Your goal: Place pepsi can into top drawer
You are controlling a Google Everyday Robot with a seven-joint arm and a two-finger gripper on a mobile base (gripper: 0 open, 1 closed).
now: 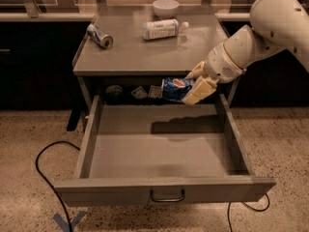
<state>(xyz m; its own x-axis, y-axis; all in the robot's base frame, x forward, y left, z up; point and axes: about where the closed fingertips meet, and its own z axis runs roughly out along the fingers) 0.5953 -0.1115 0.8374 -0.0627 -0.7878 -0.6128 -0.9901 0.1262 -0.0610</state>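
The pepsi can (175, 89), blue with a red-white-blue logo, lies sideways in my gripper (192, 87), which is shut on it. The gripper holds the can in the air above the back right part of the open top drawer (159, 151), just below the front edge of the table top. The drawer is pulled far out, a wide shallow grey tray with a dark loop handle (167, 196) on its front panel. Its floor shows the can's shadow. My white arm (260, 33) reaches in from the upper right.
On the grey table top (145, 52) lie a silver-grey can (99, 36) at the left, a white bottle (163, 29) on its side, and a white bowl (165, 7) at the back. A black cable (46, 173) runs over the speckled floor at the left.
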